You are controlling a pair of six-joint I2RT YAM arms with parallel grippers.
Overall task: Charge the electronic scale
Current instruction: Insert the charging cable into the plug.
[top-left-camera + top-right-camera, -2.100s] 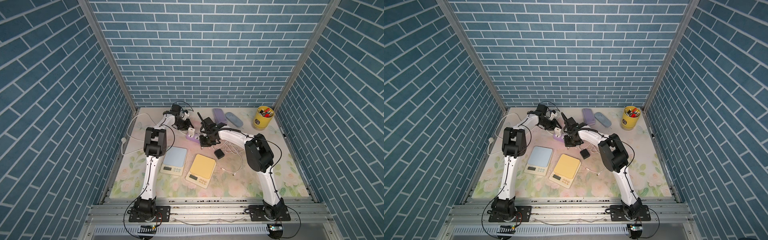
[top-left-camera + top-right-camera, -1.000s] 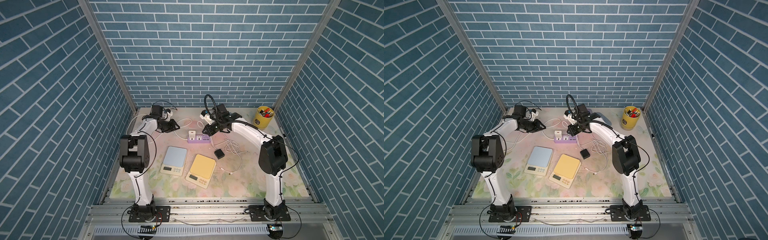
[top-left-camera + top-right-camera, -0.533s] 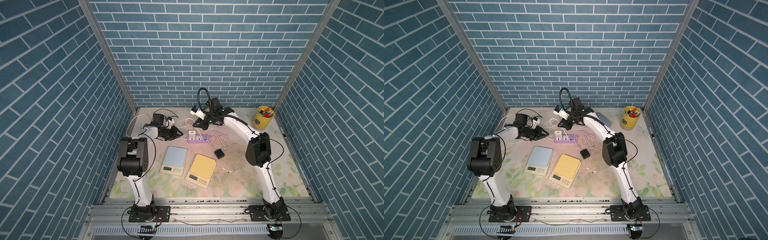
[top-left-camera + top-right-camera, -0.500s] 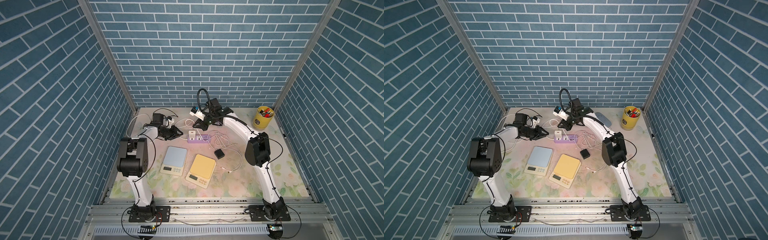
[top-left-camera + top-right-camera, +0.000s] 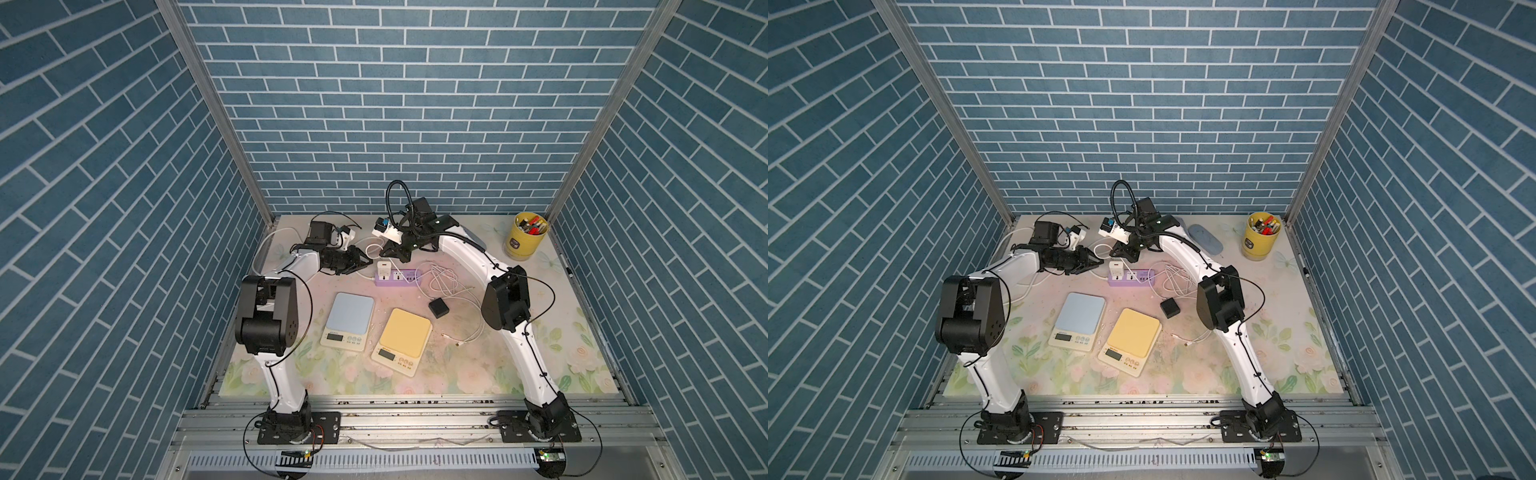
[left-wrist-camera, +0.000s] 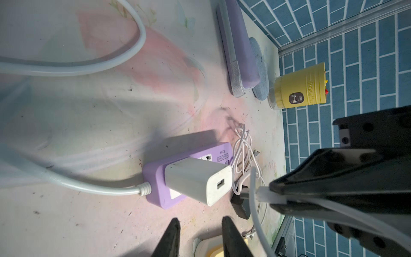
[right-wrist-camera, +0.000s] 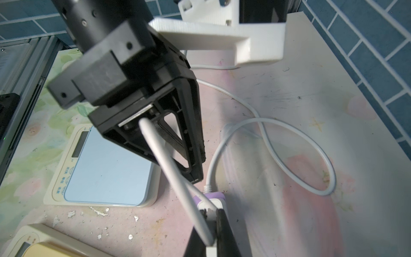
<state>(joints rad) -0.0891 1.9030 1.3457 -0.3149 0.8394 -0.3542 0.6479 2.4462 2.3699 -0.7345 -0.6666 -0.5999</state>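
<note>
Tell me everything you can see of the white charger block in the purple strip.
The charger block is a white, glossy plastic cuboid with rounded edges. It stands plugged into the purple power strip, at the end where the strip's cord enters. Its outer face has one USB port, empty. Only the strip touches it; the cable plug in the right gripper is close, not inserted.

You had both top views looking steeply down from high in front over the whole table (image 5: 540,365). Your wrist cameras sat close and low, sharing the purple power strip (image 6: 153,175) and white USB cable (image 6: 255,220).
</note>
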